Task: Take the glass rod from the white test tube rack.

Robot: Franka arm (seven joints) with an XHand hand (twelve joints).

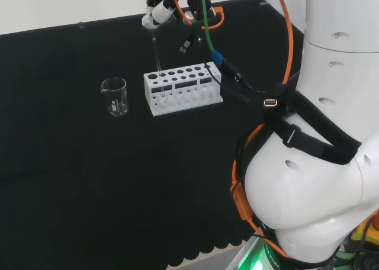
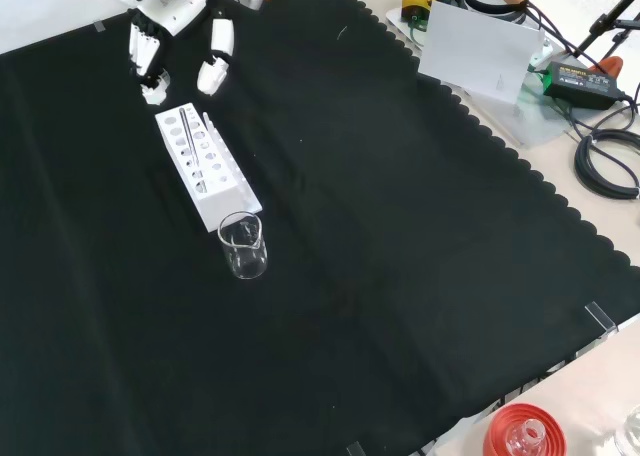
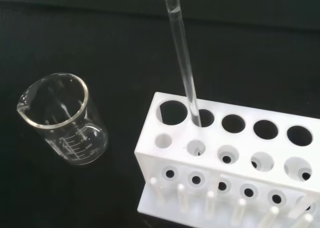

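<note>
The white test tube rack (image 1: 182, 92) stands mid-bench, also seen as the rack (image 2: 207, 168) and close up as the rack (image 3: 225, 163). A clear glass rod (image 3: 183, 63) stands upright in a back-row hole near the rack's beaker end. It appears as a thin rod (image 1: 157, 54) in the head view and a faint rod (image 2: 187, 139) in the front view. The hand (image 1: 159, 10) hovers at the rod's top. Its fingers (image 2: 149, 74) and thumb (image 2: 214, 66) hang apart over the rack's far end, the hand (image 2: 168, 11) open, with no contact on the rod visible.
An empty glass beaker (image 1: 114, 96) stands just off the rack's end, seen as the beaker (image 2: 243, 246) and beaker (image 3: 62, 120). Orange and green cables (image 1: 204, 21) hang near the rack. A red ribbed stand (image 2: 520, 431) sits at the cloth's near corner.
</note>
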